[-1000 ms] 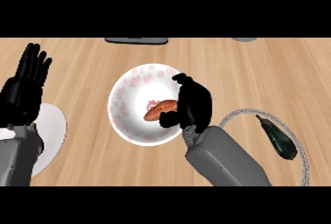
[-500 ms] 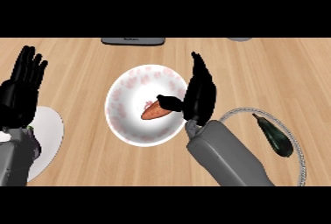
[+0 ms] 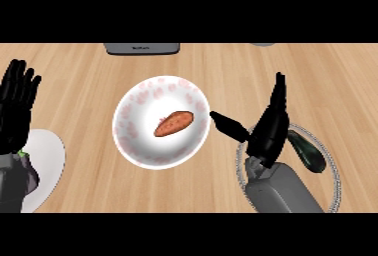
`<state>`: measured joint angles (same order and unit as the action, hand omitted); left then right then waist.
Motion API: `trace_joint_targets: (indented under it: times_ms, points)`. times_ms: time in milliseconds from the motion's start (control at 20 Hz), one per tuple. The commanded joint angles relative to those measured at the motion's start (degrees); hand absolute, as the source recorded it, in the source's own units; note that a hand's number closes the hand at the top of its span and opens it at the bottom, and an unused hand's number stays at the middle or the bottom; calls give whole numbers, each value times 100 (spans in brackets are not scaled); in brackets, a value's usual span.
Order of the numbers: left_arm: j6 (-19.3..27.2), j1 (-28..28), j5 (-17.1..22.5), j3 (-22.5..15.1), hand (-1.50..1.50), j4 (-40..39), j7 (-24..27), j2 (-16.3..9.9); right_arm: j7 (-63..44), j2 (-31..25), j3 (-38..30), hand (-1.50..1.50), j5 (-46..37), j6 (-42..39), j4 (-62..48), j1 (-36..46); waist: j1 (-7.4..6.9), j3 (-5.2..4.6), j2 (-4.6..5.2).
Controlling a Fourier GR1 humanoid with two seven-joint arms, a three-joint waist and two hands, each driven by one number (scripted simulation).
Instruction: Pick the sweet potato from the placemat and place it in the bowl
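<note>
Head view shows us the sweet potato (image 3: 174,123) lying diagonally inside the bowl (image 3: 133,107), just left of our released, straight-fingered right hand (image 3: 267,131).

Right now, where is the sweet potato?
In the head view, the sweet potato lies inside the bowl, centre-left, apart from the open right hand.

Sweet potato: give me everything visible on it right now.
The sweet potato is orange-brown, elongated and tapered at both ends, with a matte skin. It lies on its side, slanted from lower left to upper right, near the middle of the white bowl with pink speckles. Only the bowl's inner surface touches it. The right hand is open to the bowl's right, clear of the potato.
</note>
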<state>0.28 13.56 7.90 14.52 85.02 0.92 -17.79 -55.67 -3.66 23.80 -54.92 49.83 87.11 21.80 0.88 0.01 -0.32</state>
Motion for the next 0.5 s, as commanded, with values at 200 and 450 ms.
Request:
trace_joint_targets:
  times_ms: [200,450]
  points:
    - [-60,-308,19,-42,0,395,-119,28,657,-1320,-159,-150,1096,339,2564,-2181,3,5,-1]
    - [-51,-68,-13,43,0,-120,144,45,2202,-2126,62,-150,2685,1182,2978,-3465,6,10,27]
